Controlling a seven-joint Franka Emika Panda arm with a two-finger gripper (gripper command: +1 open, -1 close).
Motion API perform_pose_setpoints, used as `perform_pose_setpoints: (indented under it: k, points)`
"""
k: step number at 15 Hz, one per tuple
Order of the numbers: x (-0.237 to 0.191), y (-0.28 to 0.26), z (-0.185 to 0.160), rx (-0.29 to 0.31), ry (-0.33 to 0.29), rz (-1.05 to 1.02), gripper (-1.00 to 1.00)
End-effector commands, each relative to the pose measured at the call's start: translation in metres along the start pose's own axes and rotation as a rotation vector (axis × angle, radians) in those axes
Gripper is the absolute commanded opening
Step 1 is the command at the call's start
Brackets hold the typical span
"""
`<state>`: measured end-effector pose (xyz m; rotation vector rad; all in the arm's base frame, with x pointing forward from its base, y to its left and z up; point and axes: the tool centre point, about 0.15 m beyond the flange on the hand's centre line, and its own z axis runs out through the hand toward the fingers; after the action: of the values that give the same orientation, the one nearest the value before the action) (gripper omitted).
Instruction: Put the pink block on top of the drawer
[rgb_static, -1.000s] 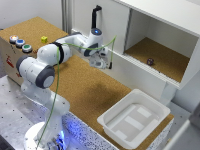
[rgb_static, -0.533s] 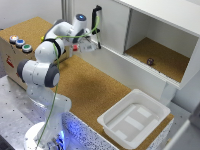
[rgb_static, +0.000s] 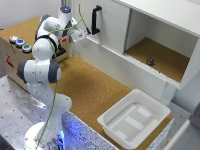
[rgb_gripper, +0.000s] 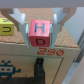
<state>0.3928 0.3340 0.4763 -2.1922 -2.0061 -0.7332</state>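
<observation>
The wrist view shows the pink block (rgb_gripper: 40, 33), lettered H and D, held between my gripper's (rgb_gripper: 41, 22) two pale fingers (rgb_gripper: 20, 21). It sits at or just above the front edge of the drawer's cork top (rgb_gripper: 50, 42), and I cannot tell whether it touches. Below it is the drawer's plywood front with red marks (rgb_gripper: 50, 52). In the exterior view the drawer (rgb_static: 12, 60) stands at the left with three coloured buttons (rgb_static: 20, 43). My gripper (rgb_static: 78, 35) hangs near its far end, and the block is just a small pink patch there.
A yellow lettered block (rgb_gripper: 6, 27) lies on the cork beside the pink one. The tall white cabinet with a black handle (rgb_static: 96, 20) stands just to the exterior view's right of the gripper. Its open compartment holds a small dark object (rgb_static: 150, 61). A white tray (rgb_static: 134, 117) sits at the front right.
The arm has swung from in front of the cabinet toward the exterior view's left and back, carrying the block over the drawer's end.
</observation>
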Motion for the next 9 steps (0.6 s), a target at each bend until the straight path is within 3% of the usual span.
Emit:
perform_pose_setpoints:
  k: [1, 9]
  points:
    - [0.044, 0.036, 0.017, 0.050, -0.055, -0.060, -1.00]
    - [0.085, -0.010, 0.049, 0.164, -0.040, -0.215, -1.00]
